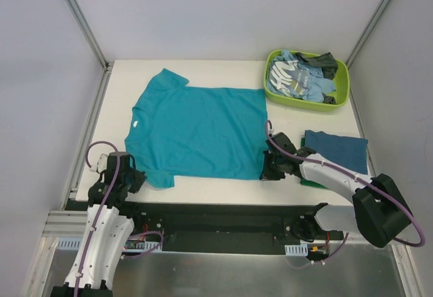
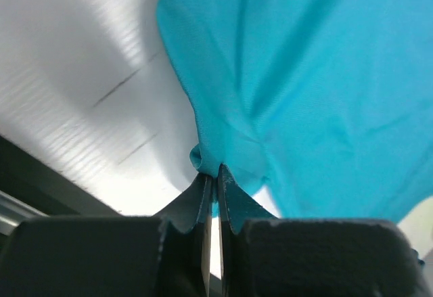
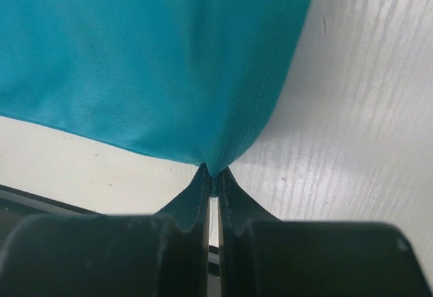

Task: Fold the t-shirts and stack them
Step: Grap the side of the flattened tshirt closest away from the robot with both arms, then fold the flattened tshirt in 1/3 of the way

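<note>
A bright teal t-shirt [image 1: 196, 129] lies spread flat on the white table, collar to the left, hem to the right. My left gripper [image 1: 137, 177] is shut on its near sleeve [image 2: 223, 155] at the front left. My right gripper [image 1: 266, 170] is shut on the near hem corner [image 3: 216, 158] at the front right. A folded blue-teal shirt [image 1: 336, 150] lies on a folded green one [image 1: 310, 182] at the right, partly hidden by my right arm. More shirts, light blue printed [image 1: 292, 78] and dark grey [image 1: 323, 61], lie in the tub.
A lime-green plastic tub [image 1: 342, 91] stands at the back right corner. The table's [image 1: 223, 185] front edge runs just below the shirt, with the metal frame rail below it. Grey walls close in the left, back and right sides.
</note>
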{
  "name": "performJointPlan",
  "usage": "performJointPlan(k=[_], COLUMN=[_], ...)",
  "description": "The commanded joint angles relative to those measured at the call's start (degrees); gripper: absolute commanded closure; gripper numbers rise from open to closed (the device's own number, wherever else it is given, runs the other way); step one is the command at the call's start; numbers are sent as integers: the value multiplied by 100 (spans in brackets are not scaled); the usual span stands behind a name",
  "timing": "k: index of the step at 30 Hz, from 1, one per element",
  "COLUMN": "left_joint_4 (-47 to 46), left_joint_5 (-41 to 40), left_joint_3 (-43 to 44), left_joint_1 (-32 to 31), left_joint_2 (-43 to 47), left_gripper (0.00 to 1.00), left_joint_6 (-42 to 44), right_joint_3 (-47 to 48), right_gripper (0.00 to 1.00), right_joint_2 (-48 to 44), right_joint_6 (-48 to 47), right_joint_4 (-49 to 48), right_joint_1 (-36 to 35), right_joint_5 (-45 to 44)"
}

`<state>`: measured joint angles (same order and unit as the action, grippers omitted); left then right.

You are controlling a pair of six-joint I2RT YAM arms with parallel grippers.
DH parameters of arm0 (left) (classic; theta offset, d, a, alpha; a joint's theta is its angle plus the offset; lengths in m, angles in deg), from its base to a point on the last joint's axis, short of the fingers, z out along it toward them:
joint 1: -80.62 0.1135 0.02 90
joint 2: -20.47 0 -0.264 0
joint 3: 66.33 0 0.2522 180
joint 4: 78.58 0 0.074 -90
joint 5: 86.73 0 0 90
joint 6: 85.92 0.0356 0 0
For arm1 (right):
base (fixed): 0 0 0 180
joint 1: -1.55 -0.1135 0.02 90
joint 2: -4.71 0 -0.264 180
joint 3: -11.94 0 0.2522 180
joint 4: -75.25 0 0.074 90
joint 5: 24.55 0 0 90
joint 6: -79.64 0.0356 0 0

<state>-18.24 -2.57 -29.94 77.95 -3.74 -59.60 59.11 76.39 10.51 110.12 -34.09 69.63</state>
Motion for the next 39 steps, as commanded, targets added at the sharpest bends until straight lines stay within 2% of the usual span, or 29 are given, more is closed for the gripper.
performJointPlan(k=[1,8,13,26,39], left_joint_4=[-501,-1643,-1749,-2145,-2462], left_joint_5=[49,487,243,-259,92], left_joint_3=[443,997,1691,2992,4161], left_joint_1=[-57,-49,-49,-49,-49], left_joint_2=[-259,-1436,-2306,-4144,-5954], left_gripper=[100,100,100,100,100], left_joint_6=[268,505,550,875,1596], right_joint_3=[587,1246,1651,2512,2943], right_gripper=[99,99,99,99,99], right_joint_2=[-14,171,434,1260,2025], right_joint_6=[-231,-425,-496,-601,-733], right_joint_4=[157,175,193,201,-62], right_joint_1=[101,452,812,1278,1586], right_joint_5=[-14,126,407,214,241])
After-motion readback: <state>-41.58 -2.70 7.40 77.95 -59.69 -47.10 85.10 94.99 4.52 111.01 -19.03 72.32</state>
